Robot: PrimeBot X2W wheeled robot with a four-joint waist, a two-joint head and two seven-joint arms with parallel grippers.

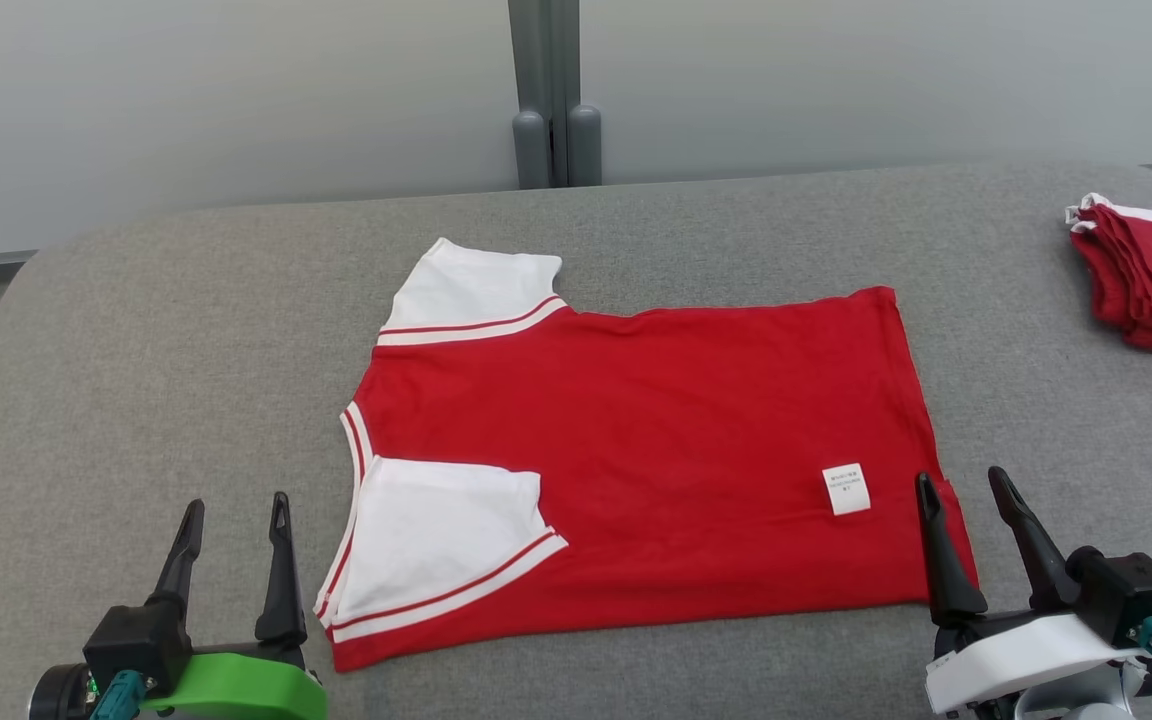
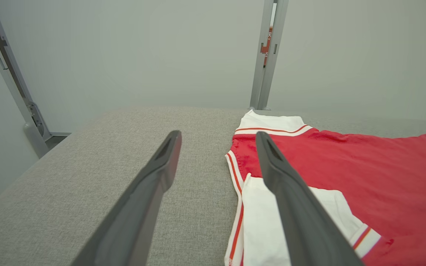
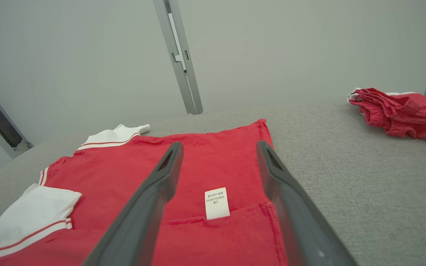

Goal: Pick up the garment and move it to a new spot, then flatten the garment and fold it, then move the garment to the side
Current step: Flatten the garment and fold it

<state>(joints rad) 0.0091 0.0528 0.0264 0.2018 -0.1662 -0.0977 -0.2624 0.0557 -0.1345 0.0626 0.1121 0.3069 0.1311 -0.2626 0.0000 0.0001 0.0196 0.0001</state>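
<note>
"Head view has the garment [image 1: 656,430] flat on the grey table [image 1: 136,350], with its near sleeve [image 1: 436,535] folded onto the body. And the claws?"
"Both released and empty. The left gripper [image 1: 236,505] hangs just off the garment's collar end. The right gripper [image 1: 961,480] straddles its hem corner, by the care label [image 1: 846,489]."
"What's the risk?"
"A pinch there could take only the top layer, I'd guess, and the fold would slide open. The left fingers could also snag that sleeve."
"Any room to move?"
"There's bare table beyond the collar end and the far edge. The red pile [image 1: 1151,280] lies well apart past the hem, so travel that way is limited."

Illegible print on garment [image 1: 656,420] label [image 3: 216,202]
</note>
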